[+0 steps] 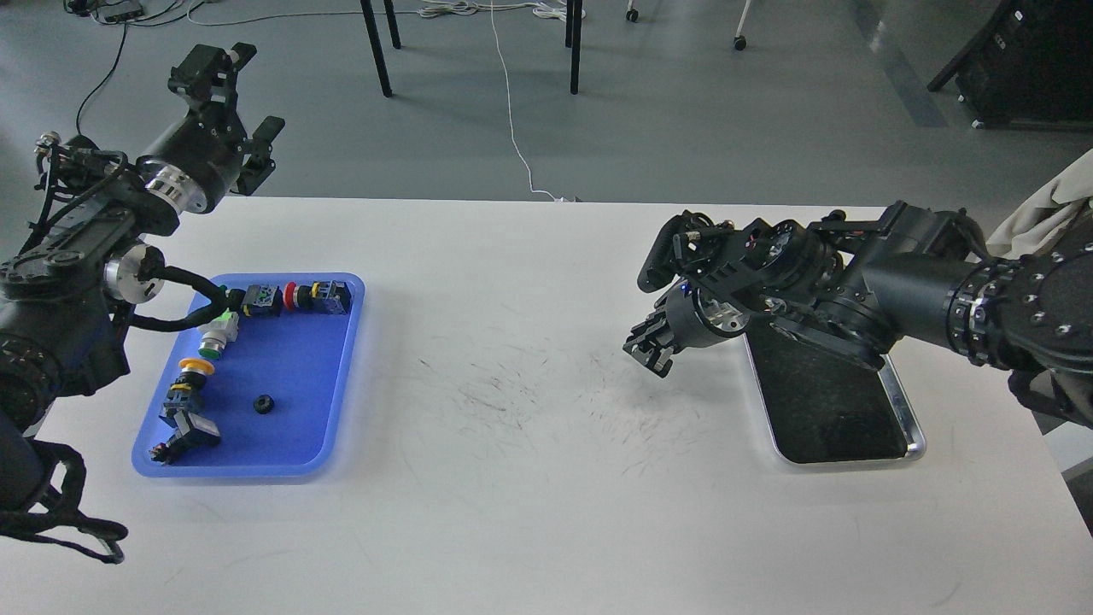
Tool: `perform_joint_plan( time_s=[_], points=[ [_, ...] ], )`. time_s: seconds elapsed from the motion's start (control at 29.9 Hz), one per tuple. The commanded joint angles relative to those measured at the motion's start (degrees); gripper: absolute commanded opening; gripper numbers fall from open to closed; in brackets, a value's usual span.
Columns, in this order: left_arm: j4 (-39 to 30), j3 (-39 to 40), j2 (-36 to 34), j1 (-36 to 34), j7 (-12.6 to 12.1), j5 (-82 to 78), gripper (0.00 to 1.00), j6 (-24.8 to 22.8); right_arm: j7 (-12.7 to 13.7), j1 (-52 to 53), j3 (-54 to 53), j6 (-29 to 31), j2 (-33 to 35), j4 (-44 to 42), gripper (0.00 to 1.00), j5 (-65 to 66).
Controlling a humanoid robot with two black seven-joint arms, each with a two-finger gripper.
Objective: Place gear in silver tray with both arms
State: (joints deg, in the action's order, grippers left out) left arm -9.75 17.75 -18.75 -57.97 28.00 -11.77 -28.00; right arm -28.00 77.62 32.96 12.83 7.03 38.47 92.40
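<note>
Black and raised, my left gripper (pixel 243 98) hangs spread wide above the table's far left edge while my right gripper (pixel 656 320) reaches low beside the shiny, round-cornered silver tray (pixel 914 427), fingers closed, and the small dark gear (pixel 263 405) sits in the blue plastic tray (pixel 333 359).

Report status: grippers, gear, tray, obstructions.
Left gripper open, raised past table edge. Right gripper low beside silver tray, closed. Gear in blue tray, untouched. Nothing between the trays.
</note>
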Motion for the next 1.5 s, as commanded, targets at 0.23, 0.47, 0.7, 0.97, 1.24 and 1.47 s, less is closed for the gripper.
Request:
perform_joint_plan(
  time_s=[0.23,0.47,0.7,0.97,1.24,1.47],
  points=[
    [0.00,0.09,0.64,0.32,0.00,0.08,0.98,0.00,0.00,3.50,1.14,0.18,12.12,1.87,0.01,0.24],
    [0.00,0.18,1.17,0.41,0.00,0.08,0.98,0.00,0.00,2.80,5.45,-0.26,18.36,3.45,0.01,0.33],
    [0.00,0.18,1.52,0.41,0.00,0.00,0.98,0.00,0.00,0.96,7.12,-1.67,19.69,4.60,0.01,0.42],
    [0.00,0.00,1.34,0.41,0.00,0.00,0.98,0.00,0.00,-0.45,7.12,-1.93,19.51,3.81,0.01,0.50],
    [0.00,0.00,1.34,0.41,0.00,0.00,0.98,0.00,0.00,-0.71,7.03,-1.93,19.51,3.98,0.27,0.42],
    [0.00,-0.08,1.17,0.41,0.00,0.00,0.98,0.00,0.00,-0.54,6.68,-2.02,19.42,3.98,0.53,0.24]
  ],
)
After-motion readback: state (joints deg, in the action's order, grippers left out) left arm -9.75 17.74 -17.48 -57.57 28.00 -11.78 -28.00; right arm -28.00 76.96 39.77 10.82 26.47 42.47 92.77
